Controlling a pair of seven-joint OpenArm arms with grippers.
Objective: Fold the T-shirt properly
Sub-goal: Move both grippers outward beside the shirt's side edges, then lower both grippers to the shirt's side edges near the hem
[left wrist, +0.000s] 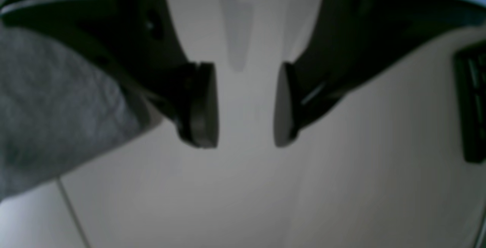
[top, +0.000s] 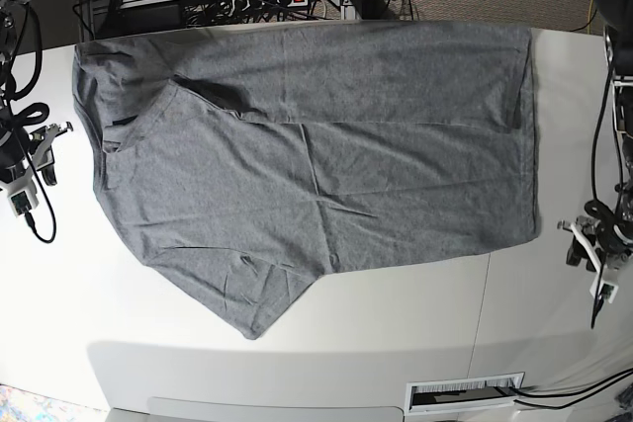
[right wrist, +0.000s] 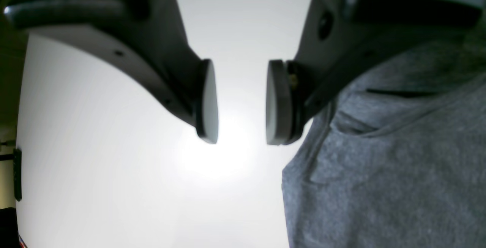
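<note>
The T-shirt (top: 326, 165) is soft, matt heathered cloth; the table (top: 396, 323) is smooth, faintly glossy white.

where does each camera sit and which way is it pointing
left wrist: on the left arm, looking down past the open left gripper at the white table; T-shirt edge beside it.
right wrist: on the right arm, looking down past the open right gripper; shirt alongside.
base: above, looking down on the spread shirt, both arms at the table's sides.
shared: all show shirt and table.
</note>
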